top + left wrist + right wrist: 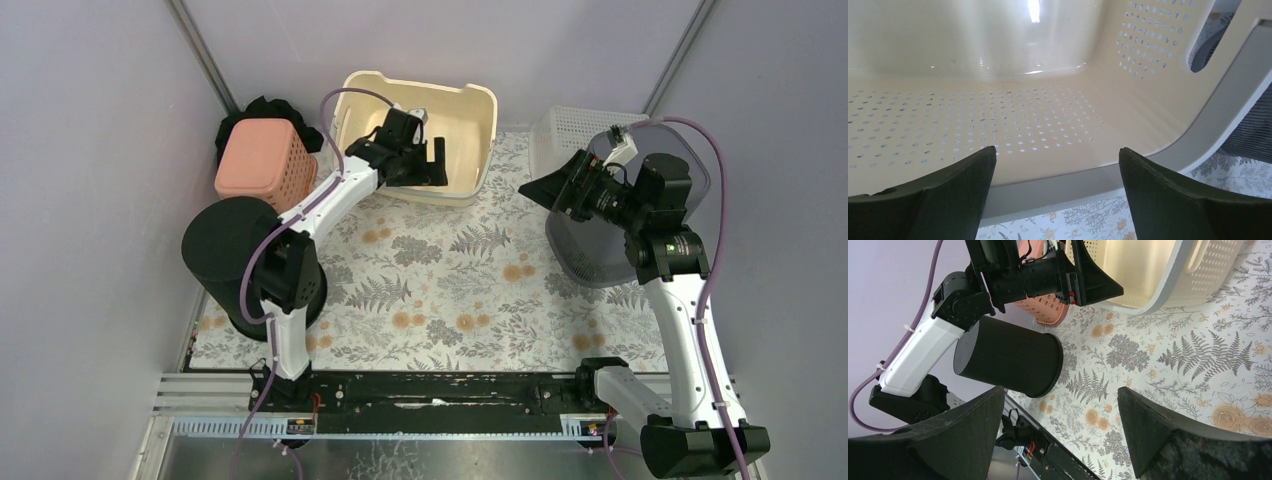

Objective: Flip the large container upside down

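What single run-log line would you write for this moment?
left hand: open at near rim of cream container | right hand: open, away from it | container: upright

Black object (pixel 262 108) hidden behind pink basket (pixel 262 162), white basket (pixel 565 128) partly behind grey bin (pixel 585 255), cream container (pixel 998 130) cropped in wrist view

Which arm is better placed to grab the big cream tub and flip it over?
Left. The left gripper is open right at the cream tub's near rim, while the right gripper hangs open off to the side over the grey bin, apart from the tub.
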`<action>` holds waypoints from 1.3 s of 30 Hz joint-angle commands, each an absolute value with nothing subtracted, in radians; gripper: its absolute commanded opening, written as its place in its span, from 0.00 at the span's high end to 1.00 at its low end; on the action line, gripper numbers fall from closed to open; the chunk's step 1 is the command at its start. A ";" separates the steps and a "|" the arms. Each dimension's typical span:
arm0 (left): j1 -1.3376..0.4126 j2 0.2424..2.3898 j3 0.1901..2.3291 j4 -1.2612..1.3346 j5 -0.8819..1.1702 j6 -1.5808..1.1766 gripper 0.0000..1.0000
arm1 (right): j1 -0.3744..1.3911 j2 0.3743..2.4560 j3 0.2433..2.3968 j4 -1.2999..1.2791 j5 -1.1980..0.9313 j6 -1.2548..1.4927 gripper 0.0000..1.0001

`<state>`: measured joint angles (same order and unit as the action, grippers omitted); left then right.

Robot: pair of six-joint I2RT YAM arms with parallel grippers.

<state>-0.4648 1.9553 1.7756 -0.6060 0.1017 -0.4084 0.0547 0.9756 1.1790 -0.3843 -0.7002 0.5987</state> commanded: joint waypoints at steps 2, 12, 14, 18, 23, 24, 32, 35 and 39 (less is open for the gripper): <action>-0.474 2.050 1.930 -0.674 0.172 -0.387 0.00 | 0.075 0.986 1.170 -0.318 -0.722 0.605 0.10; -0.491 2.294 2.196 -0.452 0.528 -0.545 0.00 | 0.086 0.999 1.153 -0.310 -0.705 0.594 0.10; -0.501 2.308 2.190 -0.414 0.592 -0.570 0.00 | 0.087 1.001 1.153 -0.312 -0.705 0.588 0.10; -0.524 2.274 2.108 -0.358 0.672 -0.568 0.00 | 0.087 1.003 1.154 -0.319 -0.703 0.578 0.10; -0.537 2.190 1.953 -0.295 0.742 -0.572 0.00 | 0.087 1.004 1.148 -0.310 -0.704 0.583 0.10; -0.543 2.171 1.928 -0.293 0.747 -0.566 0.00 | 0.087 1.003 1.148 -0.309 -0.707 0.583 0.10; -0.571 2.008 1.702 -0.259 0.756 -0.541 0.00 | 0.087 0.994 1.173 -0.323 -0.708 0.584 0.10; -0.574 1.929 1.618 -0.258 0.750 -0.530 0.00 | 0.087 0.987 1.186 -0.334 -0.708 0.583 0.10; -0.586 1.797 1.444 -0.238 0.737 -0.527 0.00 | 0.087 0.981 1.201 -0.348 -0.709 0.582 0.10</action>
<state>-0.5678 1.9148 1.5681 -0.2737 0.7139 -0.5404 0.0788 1.0035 1.1473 -0.3569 -0.6979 0.5983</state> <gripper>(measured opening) 0.998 0.899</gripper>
